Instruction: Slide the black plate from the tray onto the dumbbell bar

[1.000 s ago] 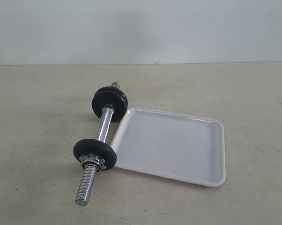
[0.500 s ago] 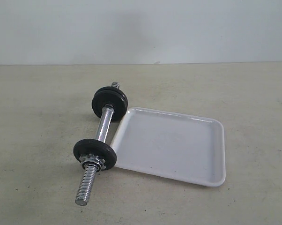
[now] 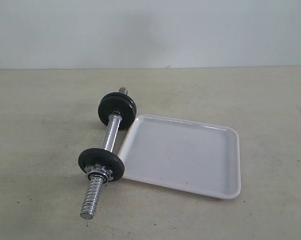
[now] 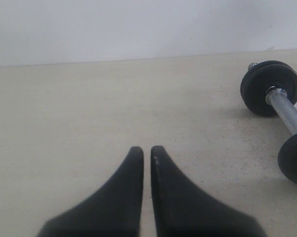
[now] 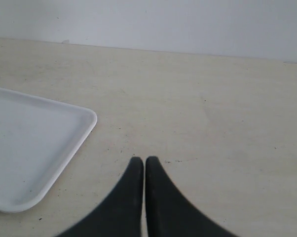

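The dumbbell bar lies on the table, touching the left edge of the white tray. The tray holds nothing, and no loose black plate shows in any view. A black disc sits near the bar's front threaded end, with a chrome star nut against it. Another black disc sits at the far end. My left gripper is shut and empty, off to the side of the bar. My right gripper is shut and empty beside the tray's corner. Neither gripper shows in the exterior view.
A pale wall stands behind the beige table. In the left wrist view the far disc looks like two stacked layers.
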